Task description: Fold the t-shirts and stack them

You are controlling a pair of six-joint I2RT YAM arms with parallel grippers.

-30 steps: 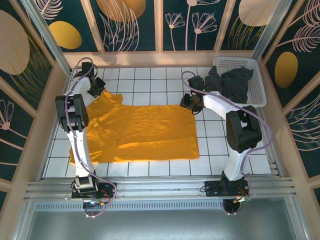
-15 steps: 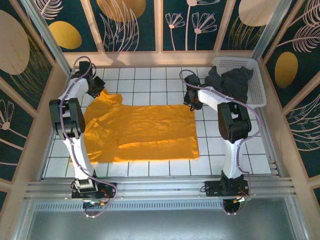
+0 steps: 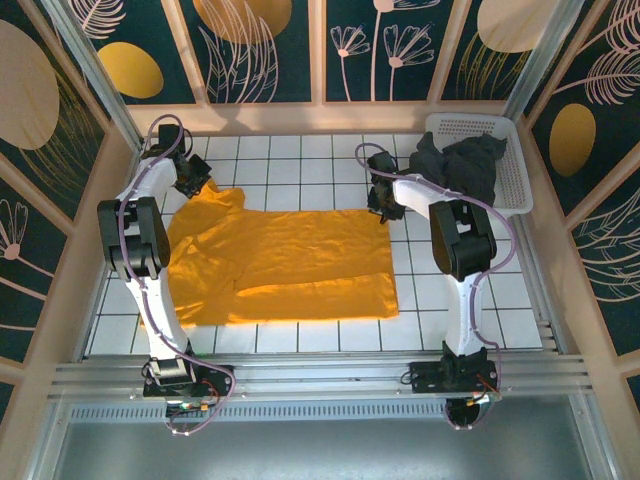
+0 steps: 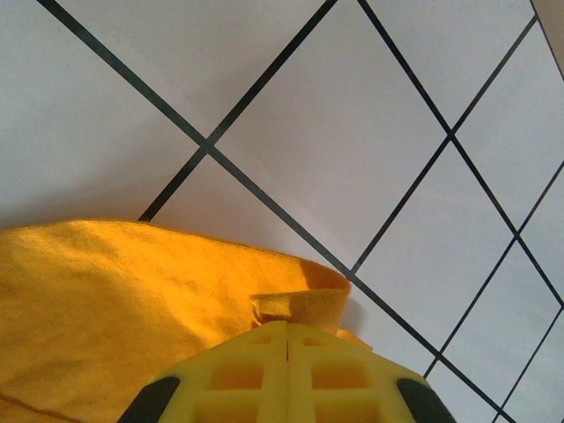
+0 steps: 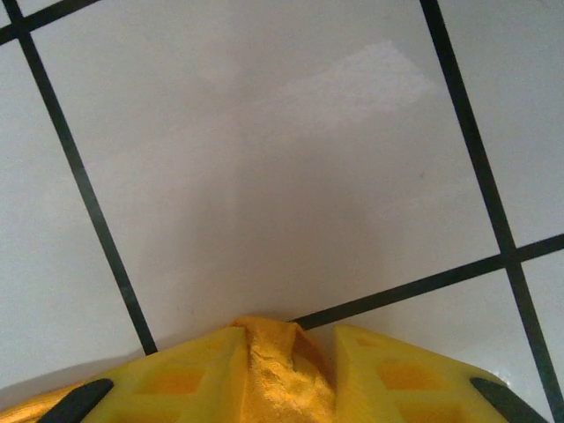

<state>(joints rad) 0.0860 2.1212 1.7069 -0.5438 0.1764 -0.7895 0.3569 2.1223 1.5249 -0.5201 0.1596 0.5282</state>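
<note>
While each arm is at a far corner of the orange t-shirt [image 3: 280, 265], the left fingers [image 3: 198, 184] are closed on its sleeve end and the right fingers [image 3: 386, 206] are still partly open around a tuck of its hem end. It lies flat on the desk [image 3: 300, 165], long axis left to right, its body nearward of both grippers, so the fold probably pulls toward the bases. The grey t-shirt [image 3: 460, 165] sits in the basket [image 3: 517, 190].

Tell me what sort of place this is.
Probably a robot test cell set up for laundry: a tiled table walled by leaf-patterned panels, left arm and right arm mounted on an aluminium rail, and a basket holding a dark shirt.
</note>
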